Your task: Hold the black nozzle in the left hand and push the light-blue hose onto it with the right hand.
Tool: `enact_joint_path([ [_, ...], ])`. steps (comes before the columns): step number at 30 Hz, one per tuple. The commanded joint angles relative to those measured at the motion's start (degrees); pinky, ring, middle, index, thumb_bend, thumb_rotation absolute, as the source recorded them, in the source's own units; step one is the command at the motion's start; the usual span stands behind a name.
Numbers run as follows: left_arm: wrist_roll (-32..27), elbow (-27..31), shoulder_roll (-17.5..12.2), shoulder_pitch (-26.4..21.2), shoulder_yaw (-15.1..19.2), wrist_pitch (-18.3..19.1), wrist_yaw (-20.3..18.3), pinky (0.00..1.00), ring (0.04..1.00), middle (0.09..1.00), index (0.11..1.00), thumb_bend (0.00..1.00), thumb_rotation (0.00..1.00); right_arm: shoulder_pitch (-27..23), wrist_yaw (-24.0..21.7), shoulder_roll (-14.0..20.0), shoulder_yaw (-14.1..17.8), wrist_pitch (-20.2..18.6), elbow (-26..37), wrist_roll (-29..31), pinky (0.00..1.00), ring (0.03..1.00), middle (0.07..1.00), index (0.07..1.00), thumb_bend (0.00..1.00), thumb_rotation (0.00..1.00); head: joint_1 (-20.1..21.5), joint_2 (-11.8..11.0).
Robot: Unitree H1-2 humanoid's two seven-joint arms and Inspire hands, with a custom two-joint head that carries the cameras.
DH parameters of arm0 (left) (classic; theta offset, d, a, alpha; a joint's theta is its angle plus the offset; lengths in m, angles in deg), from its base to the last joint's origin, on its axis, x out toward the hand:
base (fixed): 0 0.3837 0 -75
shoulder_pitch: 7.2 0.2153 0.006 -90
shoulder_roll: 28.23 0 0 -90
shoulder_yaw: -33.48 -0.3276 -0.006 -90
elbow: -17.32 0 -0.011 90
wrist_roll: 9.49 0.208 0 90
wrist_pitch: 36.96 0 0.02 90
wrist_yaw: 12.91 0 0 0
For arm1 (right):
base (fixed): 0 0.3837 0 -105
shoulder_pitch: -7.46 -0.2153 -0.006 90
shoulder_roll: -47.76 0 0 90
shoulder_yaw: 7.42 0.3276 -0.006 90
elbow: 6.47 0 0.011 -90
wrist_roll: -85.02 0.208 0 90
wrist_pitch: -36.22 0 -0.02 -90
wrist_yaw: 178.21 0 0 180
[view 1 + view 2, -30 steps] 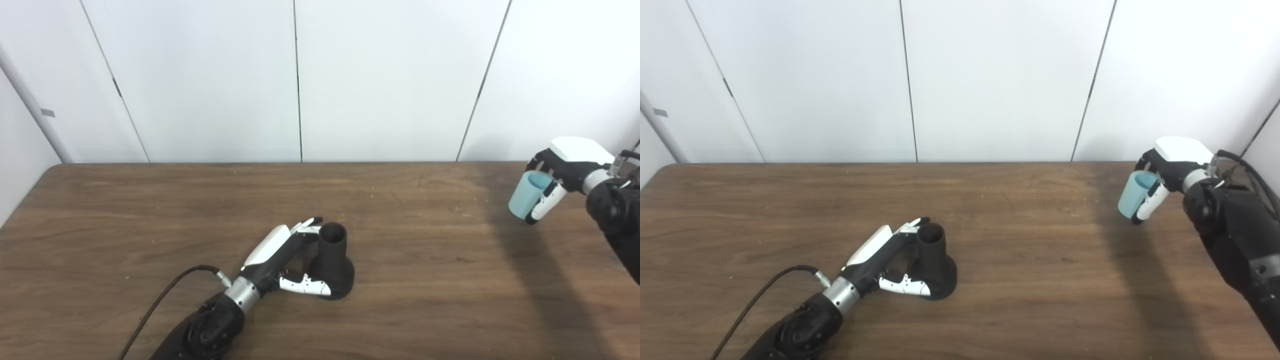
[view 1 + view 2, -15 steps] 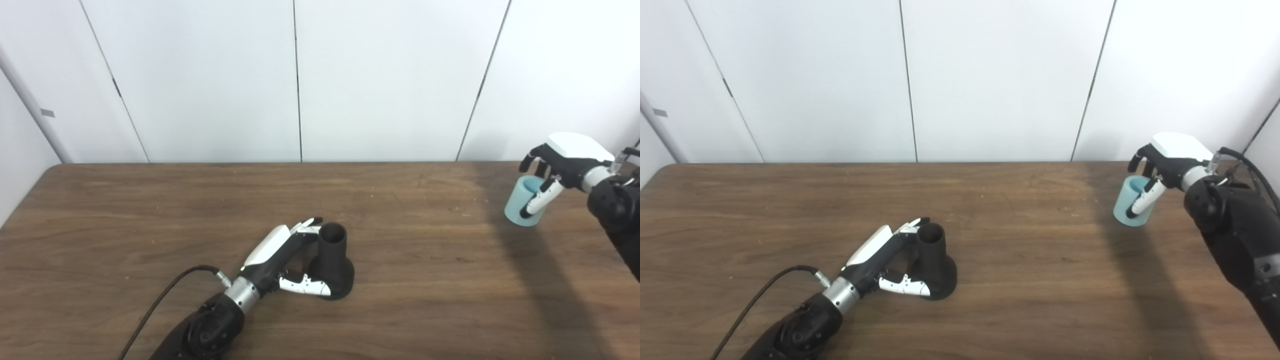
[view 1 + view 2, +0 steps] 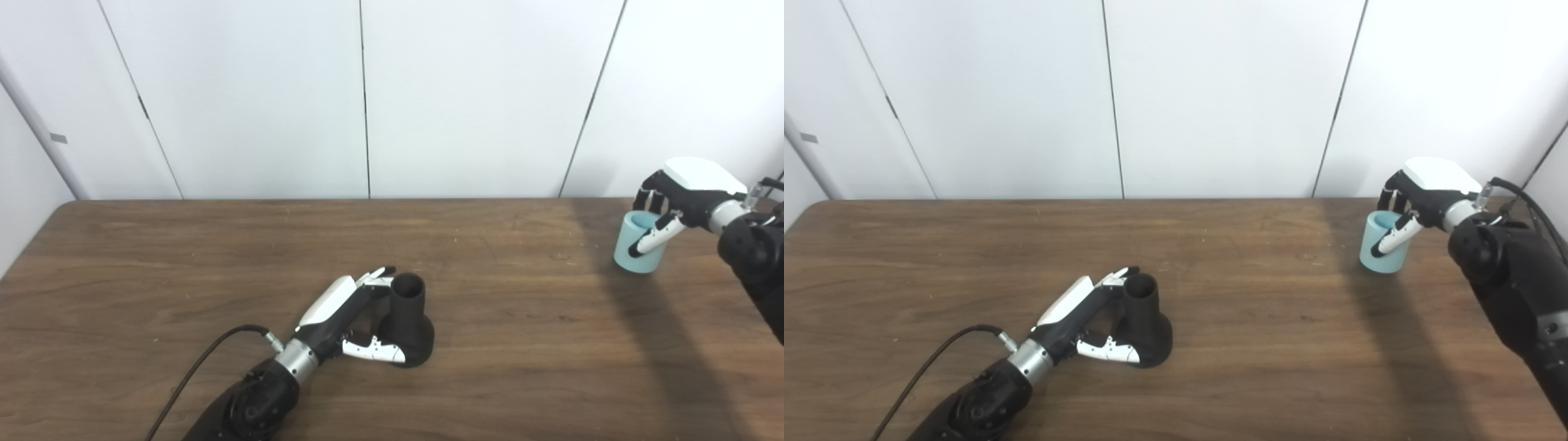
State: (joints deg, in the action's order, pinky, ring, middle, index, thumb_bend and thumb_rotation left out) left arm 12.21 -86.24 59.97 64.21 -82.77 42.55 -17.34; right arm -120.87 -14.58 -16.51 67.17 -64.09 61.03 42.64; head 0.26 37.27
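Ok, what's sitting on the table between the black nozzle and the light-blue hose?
Nothing: between the black nozzle and the light-blue hose in the right hand there is only bare wooden table, in both eye views.

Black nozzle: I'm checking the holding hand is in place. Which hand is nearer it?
Left. The left hand cups the black nozzle; the right hand grips the light-blue hose, far right.
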Motion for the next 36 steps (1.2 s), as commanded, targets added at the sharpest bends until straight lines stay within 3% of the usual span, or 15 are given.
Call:
enact_joint_path([
  [1,4.5,-5.02,-1.2,5.8,-4.21,3.95,-5.73,1.0,0.984,0.827,0.48,0.6,0.4,-2.18,0.37,1.48,0.99,-0.69,1.94,-0.39,0.25,0.324,0.402,0.485,0.52,0.15,0.06,0.09],
  [7,4.53,-4.94,-1.29,5.81,-4.39,4.0,-5.62,1.0,0.984,0.827,0.48,0.6,0.4,-2.03,-0.25,1.77,0.5,-0.13,1.95,-0.47,0.28,0.363,0.433,0.486,0.52,0.14,0.15,0.15],
  [12,4.54,-5.24,-1.12,5.63,-4.48,3.94,-5.43,1.0,0.983,0.827,0.48,0.61,0.41,-2.11,-2.63,2.17,-0.53,0.21,3.46,-0.77,0.22,0.306,0.396,0.484,0.52,0.14,0.04,0.12],
  [18,4.49,-5.03,-1.15,5.69,-4.48,4.14,-5.41,1.0,0.984,0.827,0.48,0.61,0.41,-2.4,-3.07,2.07,-0.28,1.18,5.96,-0.05,0.22,0.297,0.382,0.483,0.52,0.14,-0.06,0.14],
  [22,4.33,-5.48,-1.17,5.5,-4.41,3.86,-5.34,1.0,0.984,0.827,0.48,0.6,0.41,-2.77,-2.58,0.67,0.49,1.78,10.27,0.92,0.3,0.374,0.436,0.484,0.52,0.14,-0.11,0.02],
  [24,4.23,-5.38,-1.04,5.46,-4.39,4.01,-5.37,1.0,0.984,0.827,0.48,0.6,0.41,-2.94,-2.92,-0.14,1.12,2.1,12.43,2.18,0.21,0.269,0.36,0.484,0.52,0.14,-0.19,-0.01],
  [26,4.17,-5.35,-0.95,5.43,-4.39,4.07,-5.38,1.0,0.984,0.827,0.48,0.6,0.41,-2.95,-3.11,-0.58,1.58,2.37,13.51,2.96,0.18,0.242,0.339,0.485,0.52,0.14,-0.29,-0.09],
  [36,4.23,-4.56,-0.91,5.87,-4.52,4.21,-5.37,1.0,0.984,0.827,0.479,0.6,0.41,-3.28,-8.49,-5.62,2.52,1.05,28.73,7.16,0.21,0.275,0.355,0.485,0.51,0.14,-0.39,0.0],
])
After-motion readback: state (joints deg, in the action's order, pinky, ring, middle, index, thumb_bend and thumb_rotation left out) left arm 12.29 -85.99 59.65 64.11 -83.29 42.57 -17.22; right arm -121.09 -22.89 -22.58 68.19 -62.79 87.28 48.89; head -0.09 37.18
